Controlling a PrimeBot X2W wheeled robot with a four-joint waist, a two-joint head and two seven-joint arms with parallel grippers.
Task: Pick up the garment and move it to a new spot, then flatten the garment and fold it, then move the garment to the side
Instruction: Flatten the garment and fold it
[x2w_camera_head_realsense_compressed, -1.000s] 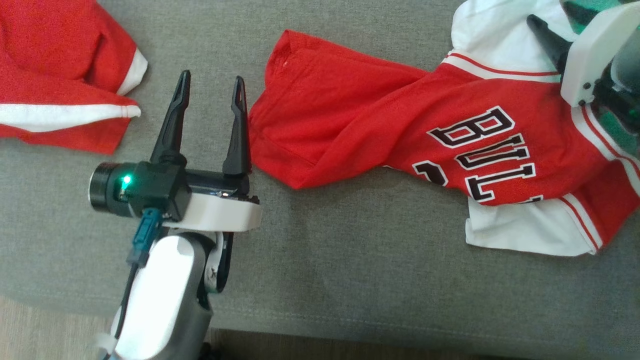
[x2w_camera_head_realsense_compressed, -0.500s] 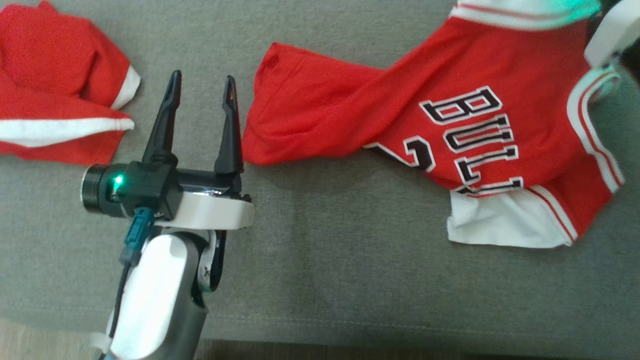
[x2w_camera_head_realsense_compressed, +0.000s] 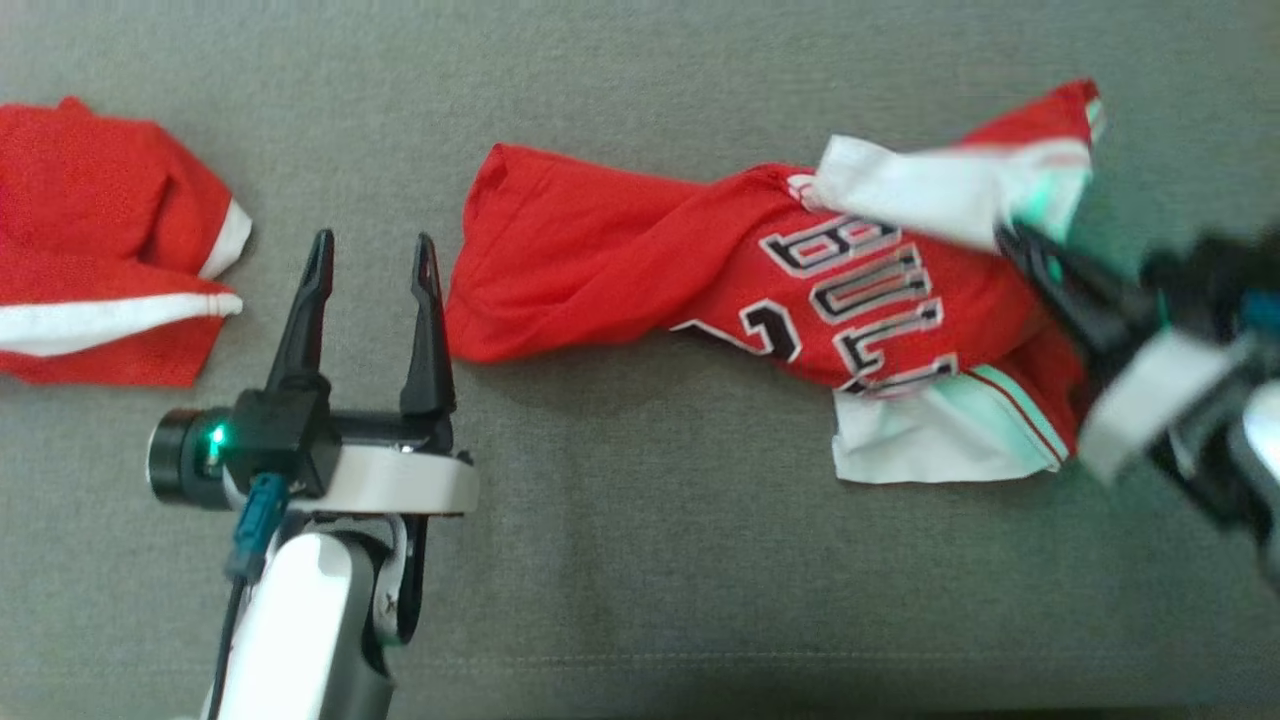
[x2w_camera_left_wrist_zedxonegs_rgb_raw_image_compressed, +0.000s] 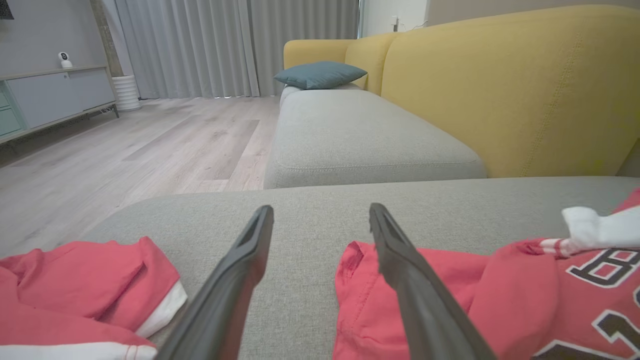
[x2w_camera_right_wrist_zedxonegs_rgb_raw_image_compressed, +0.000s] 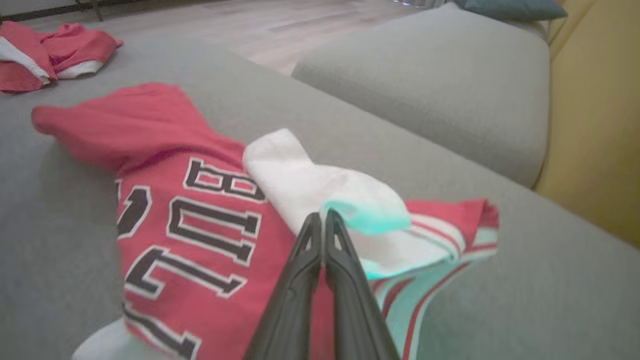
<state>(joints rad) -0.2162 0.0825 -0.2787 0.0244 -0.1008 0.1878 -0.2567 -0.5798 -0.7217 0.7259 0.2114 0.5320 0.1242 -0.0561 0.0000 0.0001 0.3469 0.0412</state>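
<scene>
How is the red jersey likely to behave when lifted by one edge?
Probably floppy: the red jersey lies twisted and bunched on the cushion. Likely light: thin folds drape by the right gripper. It should sag, not roll.

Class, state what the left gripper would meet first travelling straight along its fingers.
Likely only the bare grey sofa cushion: the left gripper aims between the red Bulls jersey and the crumpled red-and-white garment, narrowly missing the jersey's hem. Height unclear.

Closed right end effector (x2w_camera_right_wrist_zedxonegs_rgb_raw_image_compressed: 322, 218) on white-trimmed red jersey (x2w_camera_right_wrist_zedxonegs_rgb_raw_image_compressed: 165, 150)
</scene>
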